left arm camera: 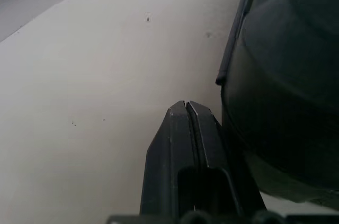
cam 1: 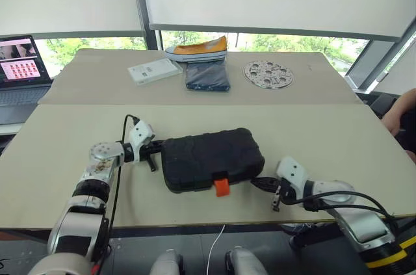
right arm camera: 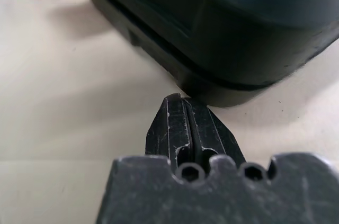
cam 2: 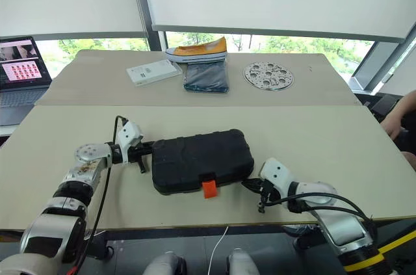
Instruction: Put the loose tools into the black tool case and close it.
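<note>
Black tool case (cam 1: 211,158) lies closed; both tools, left (cam 1: 154,156) and right (cam 1: 265,184), pressed together, flank it; next, press its orange latch (cam 1: 221,186) shut.

The beige table (cam 1: 338,151) carries 1 closed black tool case (cam 1: 211,158).

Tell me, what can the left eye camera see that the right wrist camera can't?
The left eye view alone shows the far table with an orange shoe, a folded blue cloth, a white box, a round metal plate and a laptop, plus the left claw. The right wrist view alone shows, close up, the right claw shut, right at the case's bottom corner. Both show the closed black tool case and its orange latch.
</note>
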### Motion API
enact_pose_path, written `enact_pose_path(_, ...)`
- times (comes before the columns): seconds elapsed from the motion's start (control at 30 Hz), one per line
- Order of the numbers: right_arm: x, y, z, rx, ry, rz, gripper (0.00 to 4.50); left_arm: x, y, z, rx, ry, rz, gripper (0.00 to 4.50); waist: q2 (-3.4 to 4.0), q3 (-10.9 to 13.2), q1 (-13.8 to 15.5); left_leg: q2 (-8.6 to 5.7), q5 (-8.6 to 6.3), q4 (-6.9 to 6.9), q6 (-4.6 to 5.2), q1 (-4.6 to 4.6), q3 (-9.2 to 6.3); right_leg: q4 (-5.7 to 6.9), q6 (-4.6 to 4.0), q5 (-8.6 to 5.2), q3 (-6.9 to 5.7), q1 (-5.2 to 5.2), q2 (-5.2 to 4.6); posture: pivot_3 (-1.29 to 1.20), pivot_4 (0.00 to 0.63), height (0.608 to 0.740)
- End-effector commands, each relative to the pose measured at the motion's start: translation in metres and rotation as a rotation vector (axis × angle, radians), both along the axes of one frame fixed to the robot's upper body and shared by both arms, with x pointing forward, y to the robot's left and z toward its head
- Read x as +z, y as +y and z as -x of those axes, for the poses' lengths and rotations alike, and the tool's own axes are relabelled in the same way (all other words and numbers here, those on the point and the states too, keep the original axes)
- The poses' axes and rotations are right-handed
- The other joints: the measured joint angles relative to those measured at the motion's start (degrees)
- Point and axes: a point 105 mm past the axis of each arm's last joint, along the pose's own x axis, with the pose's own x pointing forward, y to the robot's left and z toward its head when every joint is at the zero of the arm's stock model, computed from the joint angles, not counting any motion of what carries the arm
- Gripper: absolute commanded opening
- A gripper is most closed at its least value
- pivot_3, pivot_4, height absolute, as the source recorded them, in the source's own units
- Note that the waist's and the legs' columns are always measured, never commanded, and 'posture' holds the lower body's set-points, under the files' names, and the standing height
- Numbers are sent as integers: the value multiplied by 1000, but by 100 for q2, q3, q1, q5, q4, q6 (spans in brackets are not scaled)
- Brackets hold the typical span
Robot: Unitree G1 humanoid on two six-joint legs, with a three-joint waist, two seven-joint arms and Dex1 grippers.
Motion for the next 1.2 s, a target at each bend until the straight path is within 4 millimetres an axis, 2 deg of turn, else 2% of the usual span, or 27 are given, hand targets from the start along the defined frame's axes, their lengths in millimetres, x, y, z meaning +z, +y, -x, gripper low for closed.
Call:
enact_pose_path(0.03,24,-1,-31,-100,-135,-14,0,7,-7,13,0,-23,88,70,1,1,-8,-1,0,3,0,1,0,4,0,2,0,0,-2,0,150,740)
enact_pose_path(0.2,38,-15,-53,-213,-180,-63,0,12,4,30,105,-3,213,70,2,1,54,-1,1,2,-1,2,-1,5,-1,3,-1,1,-4,0,150,740)
enact_pose_path(0.33,40,-26,-48,-205,-177,-56,0,33,23,21,239,-57,286,70,6,4,91,-5,0,-3,0,-7,-3,1,1,1,-1,-4,-6,0,150,740)
enact_pose_path(0.43,34,-37,-33,-180,-171,-22,0,70,8,19,111,-95,322,70,4,4,173,-9,1,-1,0,-11,-11,0,5,-2,-12,3,-7,0,150,740)
enact_pose_path(0.47,38,-39,-27,-173,-201,-45,0,82,-16,27,-31,-81,318,70,4,5,199,-8,1,-1,0,-11,-11,-3,5,-2,-14,3,-7,0,150,740)
enact_pose_path(0.53,46,-40,-17,-165,-241,-114,0,91,-57,43,-268,-58,252,70,4,5,236,-12,1,-1,0,-16,-10,-9,8,-4,-15,4,-8,0,150,740)
enact_pose_path(0.6,49,-36,-9,-144,-252,-154,0,87,-78,47,-358,-46,181,70,7,4,234,-20,0,0,0,-17,-9,-11,14,-7,-11,9,-12,0,150,740)
enact_pose_path(0.7,52,-24,6,-95,-228,-213,0,78,-107,33,-356,-45,128,70,8,3,173,-22,-1,0,2,-6,-3,-18,21,-3,3,16,-11,0,150,740)
enact_pose_path(0.77,55,-18,10,-84,-220,-241,0,61,-117,24,-335,-45,21,70,7,3,111,-18,-1,0,3,-5,-11,-15,19,-4,3,14,1,0,150,740)
enact_pose_path(0.83,56,-9,12,-74,-228,-258,0,31,-120,17,-307,-15,-150,70,7,3,82,-15,-1,-1,3,-3,-17,-12,17,-6,6,10,10,0,150,740)
enact_pose_path(0.87,55,-5,11,-74,-228,-258,0,23,-120,17,-310,-10,-192,70,6,2,82,-14,-1,-2,3,3,-22,-9,15,-7,4,15,13,0,150,740)
enact_pose_path(1.0,36,14,14,-58,-178,-229,0,18,-122,12,-256,15,-162,70,37,-20,96,-13,0,-1,2,24,-21,-2,42,-26,10,29,10,0,150,740)
enact_pose_path(1.2,17,16,11,-92,-122,-202,0,14,-121,18,-255,52,-128,70,40,-44,96,-14,1,3,2,24,-16,-1,10,-43,10,28,1,0,150,740)
